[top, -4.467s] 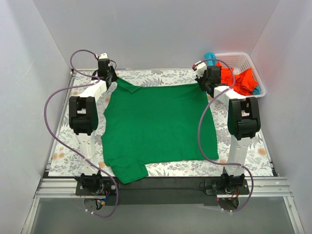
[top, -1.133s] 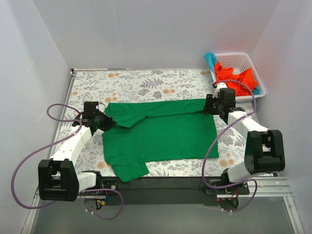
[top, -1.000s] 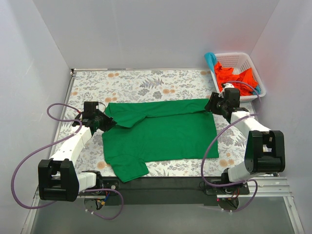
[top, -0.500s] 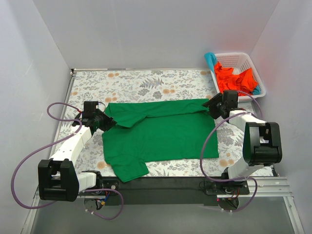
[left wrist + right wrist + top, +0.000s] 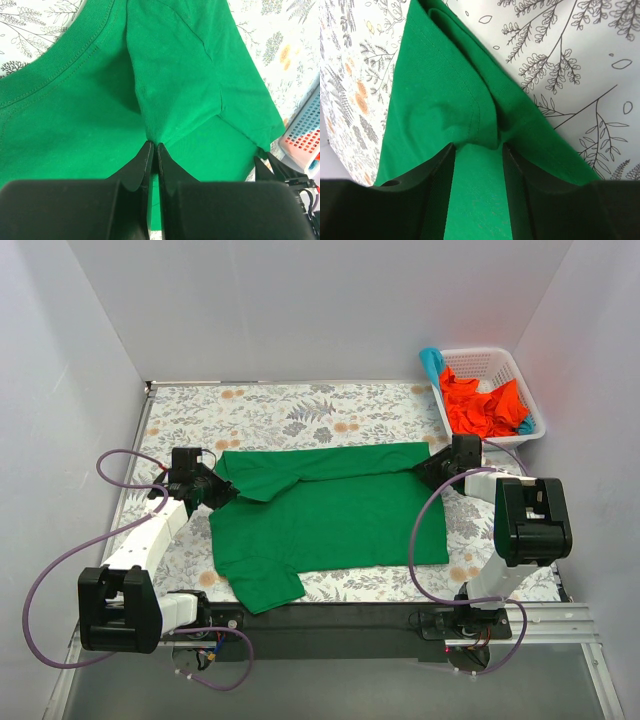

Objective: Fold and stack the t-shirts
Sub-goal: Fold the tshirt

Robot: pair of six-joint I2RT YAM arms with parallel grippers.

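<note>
While left claw pinches green t-shirt | basket far right | orange shirts inside

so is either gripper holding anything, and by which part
The left gripper is shut on the green t-shirt, pinching a ridge of cloth at the shoulder beside the collar. The right gripper holds nothing: its jaws stand apart over the shirt's edge.

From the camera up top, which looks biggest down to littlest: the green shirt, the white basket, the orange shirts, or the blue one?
1. green t-shirt
2. white basket
3. orange-red t-shirts, piled inside it
4. teal t-shirt, though most of it is hidden
</note>
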